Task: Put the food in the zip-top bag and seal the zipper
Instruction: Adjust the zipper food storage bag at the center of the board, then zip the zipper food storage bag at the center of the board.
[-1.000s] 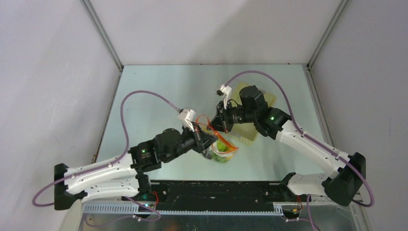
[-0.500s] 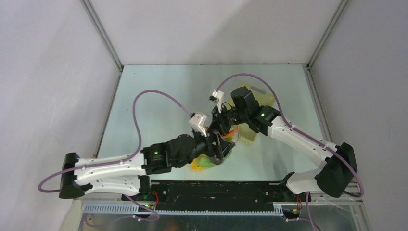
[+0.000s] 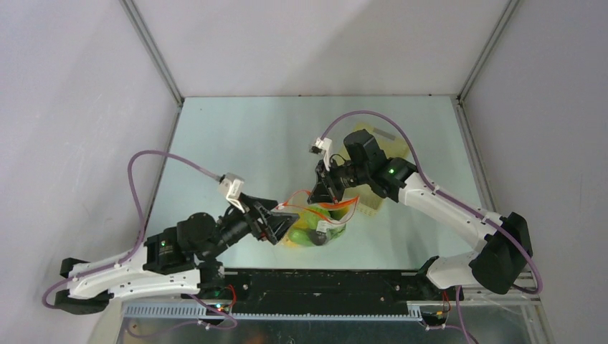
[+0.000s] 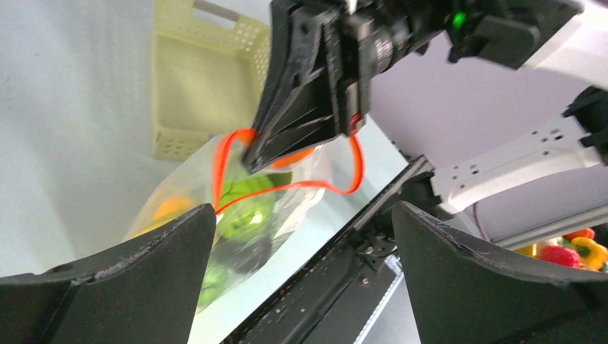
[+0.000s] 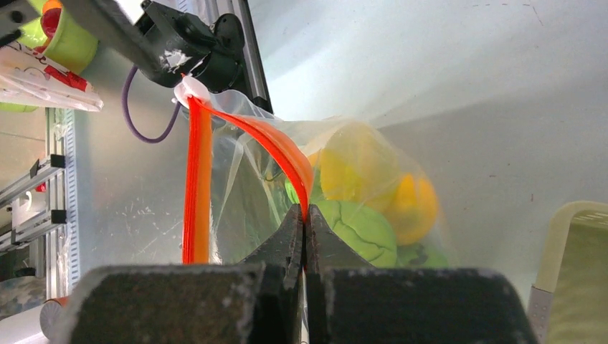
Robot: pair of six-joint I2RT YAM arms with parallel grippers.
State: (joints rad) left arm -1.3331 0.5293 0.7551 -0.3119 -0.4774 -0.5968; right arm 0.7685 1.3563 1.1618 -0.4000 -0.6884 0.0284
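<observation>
The zip-top bag (image 3: 326,231) sags on the table near the front edge, with the food (image 3: 310,216) inside: green (image 5: 358,229), yellow (image 5: 355,168) and orange (image 5: 416,204) pieces. My right gripper (image 3: 325,193) hangs above it, shut on the zipper (image 5: 197,179), which it pinches at the fingertips (image 5: 305,215). The red-orange zipper (image 4: 356,166) runs in an open loop, its two strips apart. My left gripper (image 3: 281,223) stands wide open just left of the bag, holding nothing. In the left wrist view the bag (image 4: 244,215) lies ahead of those spread fingers (image 4: 143,279).
The pale yellow lattice basket (image 3: 374,205) sits behind the bag, partly under the right arm, and looks empty in the left wrist view (image 4: 204,79). The black base rail (image 3: 323,283) runs close in front of the bag.
My left gripper has opened, let go of the bag and drawn back to the left. The bag has dropped lower and hangs only from the right gripper, which shifted slightly left.
</observation>
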